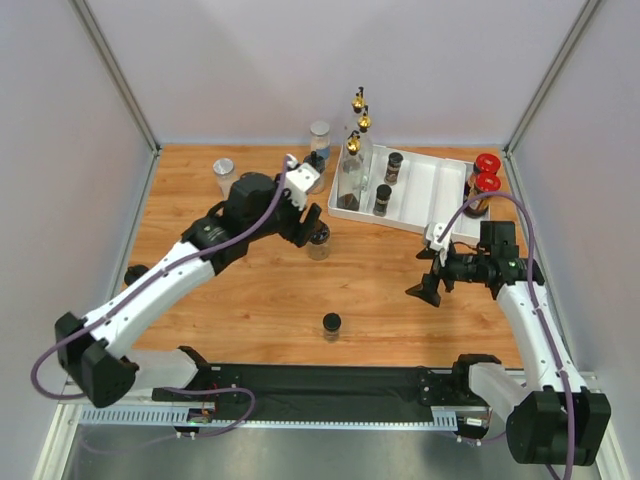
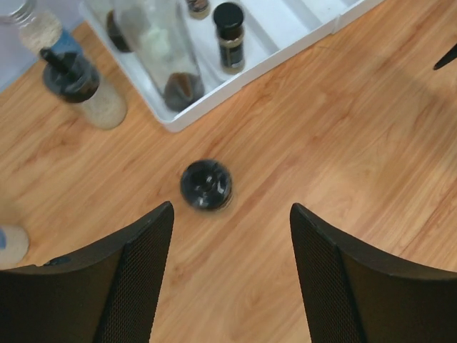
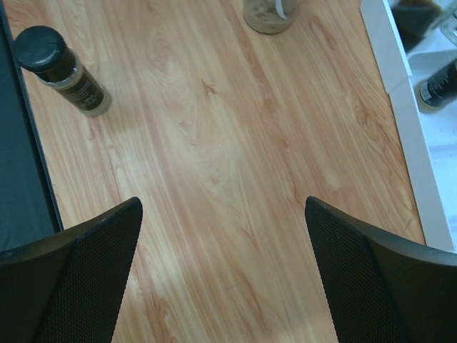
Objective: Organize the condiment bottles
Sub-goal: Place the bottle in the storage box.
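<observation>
My left gripper [image 1: 306, 228] is open and hovers just short of a small black-capped spice jar [image 1: 319, 241] standing on the wood. In the left wrist view that jar [image 2: 206, 184] lies ahead of the open gripper [image 2: 230, 207], nearer the left finger. My right gripper [image 1: 429, 287] is open and empty over bare wood [image 3: 223, 204]. Another black-capped jar [image 1: 331, 326] stands alone near the front and shows in the right wrist view [image 3: 61, 68]. A tall gold-spouted bottle [image 1: 352, 172] and two spice jars [image 1: 393, 167] stand in the tray. Two red-lidded jars [image 1: 487, 175] stand in the tray's right end.
The white divided tray [image 1: 440, 185] lies at the back right. Two more gold-spouted bottles [image 1: 361, 112] and a silver-lidded jar [image 1: 320, 135] stand at the back wall, another silver-lidded jar [image 1: 224, 172] to the left. A pale-filled dark-topped jar [image 2: 82, 86] stands beside the tray corner.
</observation>
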You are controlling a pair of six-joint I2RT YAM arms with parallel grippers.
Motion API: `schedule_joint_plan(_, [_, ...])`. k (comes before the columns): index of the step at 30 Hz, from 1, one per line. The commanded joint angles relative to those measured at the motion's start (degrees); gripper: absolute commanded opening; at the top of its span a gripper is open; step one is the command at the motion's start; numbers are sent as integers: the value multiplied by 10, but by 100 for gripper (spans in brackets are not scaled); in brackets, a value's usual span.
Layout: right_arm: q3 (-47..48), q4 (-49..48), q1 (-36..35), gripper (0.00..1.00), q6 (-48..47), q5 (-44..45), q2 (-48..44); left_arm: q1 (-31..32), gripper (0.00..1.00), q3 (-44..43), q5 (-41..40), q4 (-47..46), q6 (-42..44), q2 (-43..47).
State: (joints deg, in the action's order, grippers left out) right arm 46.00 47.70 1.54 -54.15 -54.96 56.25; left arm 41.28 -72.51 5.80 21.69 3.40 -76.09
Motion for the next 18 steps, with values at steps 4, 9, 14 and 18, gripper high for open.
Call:
schedule_joint_plan(4, [-25, -6, -46, 100, -68, -59, -14, -65, 78, 124, -20, 15, -28, 162])
schedule_joint_plan(9, [-21, -36, -96, 100, -54, -19, -11, -87, 84, 219, -86, 34, -16, 278])
schedule_joint_plan(14, [5, -35, -161, 100, -65, 42, 10, -88, 99, 275, -169, 51, 2, 377])
schedule_joint_plan(18, [30, -23, -201, 100, -66, 85, 39, -87, 100, 313, -192, 28, 7, 426])
